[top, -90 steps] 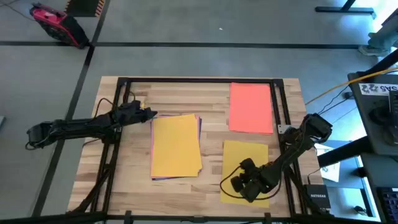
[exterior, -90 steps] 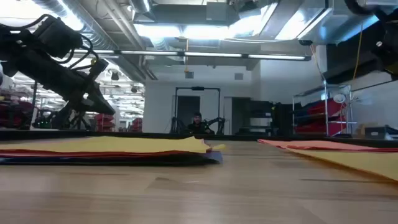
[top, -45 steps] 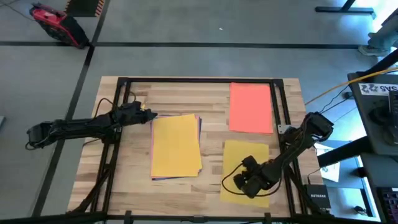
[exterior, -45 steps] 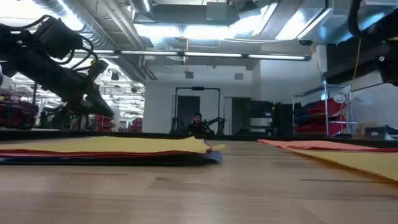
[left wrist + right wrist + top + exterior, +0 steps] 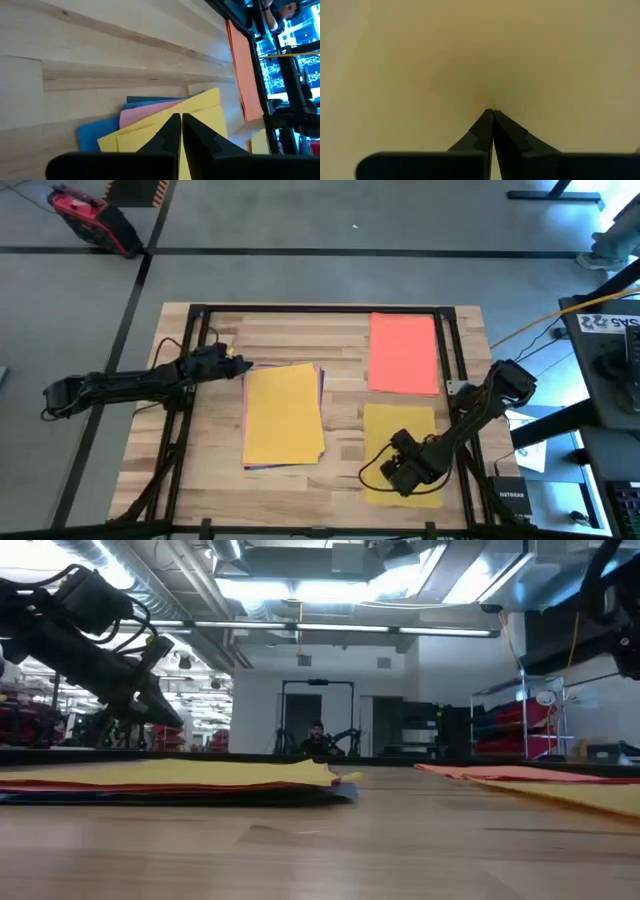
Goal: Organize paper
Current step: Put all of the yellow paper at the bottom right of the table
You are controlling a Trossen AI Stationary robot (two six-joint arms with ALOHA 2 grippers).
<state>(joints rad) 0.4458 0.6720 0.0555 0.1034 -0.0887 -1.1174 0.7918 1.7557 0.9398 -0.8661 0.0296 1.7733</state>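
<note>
Pressing down on a single yellow sheet at the lower right of the high view, the right gripper has its fingers closed together, tips touching the paper. An orange-red sheet lies just above it, at the upper right of the wooden surface. Centre frame sits a yellow-topped stack with pink and blue edges showing. The left gripper, fingers narrowed shut and holding nothing, hovers at the stack's upper-left corner.
</note>
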